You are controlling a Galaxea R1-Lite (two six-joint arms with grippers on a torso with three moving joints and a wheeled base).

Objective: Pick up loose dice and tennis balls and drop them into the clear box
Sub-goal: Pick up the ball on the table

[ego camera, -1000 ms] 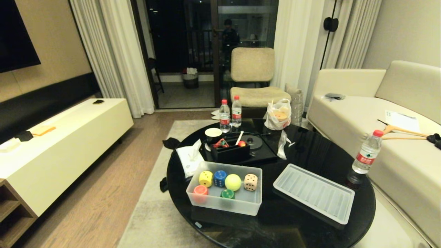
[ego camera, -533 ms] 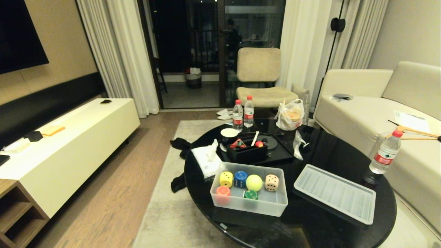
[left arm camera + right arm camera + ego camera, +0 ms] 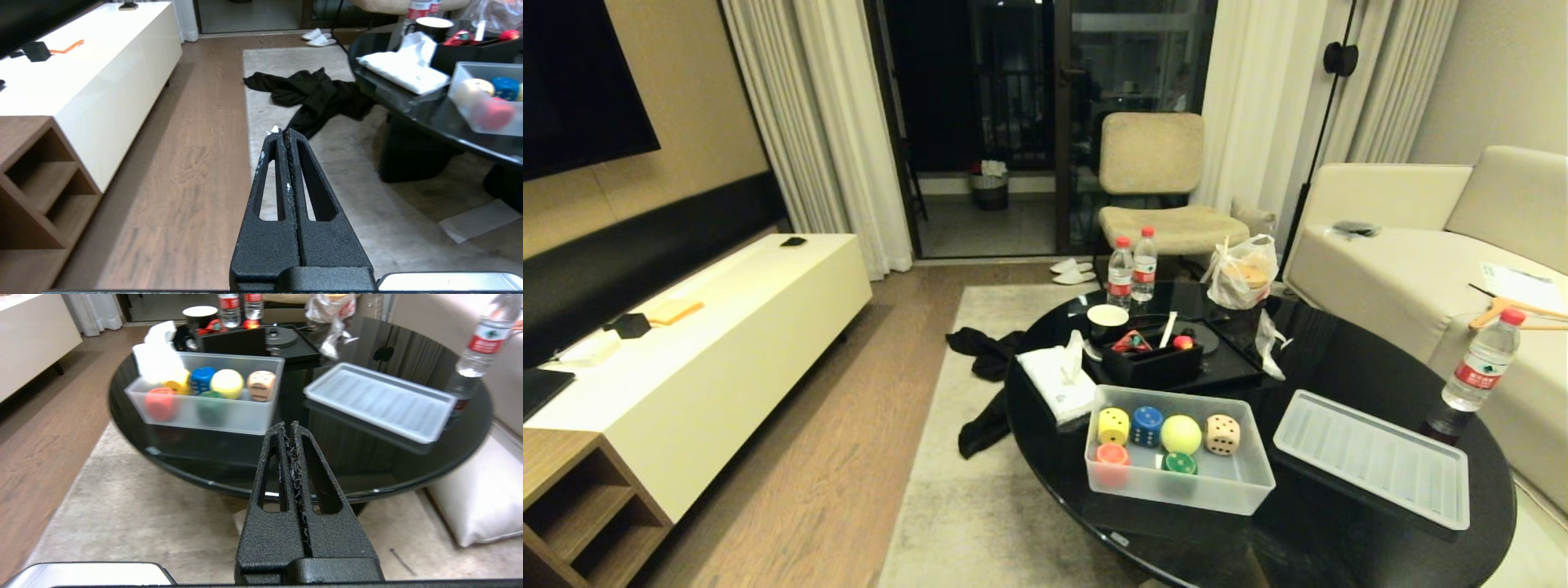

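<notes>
Green die (image 3: 1179,463) sits half behind the frosted wall of the clear box (image 3: 1176,494), so its pips can't be read, and same for the red-orange die (image 3: 1111,454). In the left wrist view the box (image 3: 486,122) gets cut off at the edge. Worktop (image 3: 1339,555) runs off the bottom of the head view. Stuff in the black organiser tray (image 3: 1147,367) is too small to make out

Beige sofa (image 3: 1405,253), wood floor (image 3: 849,457), dark balcony door (image 3: 1045,122).
</notes>
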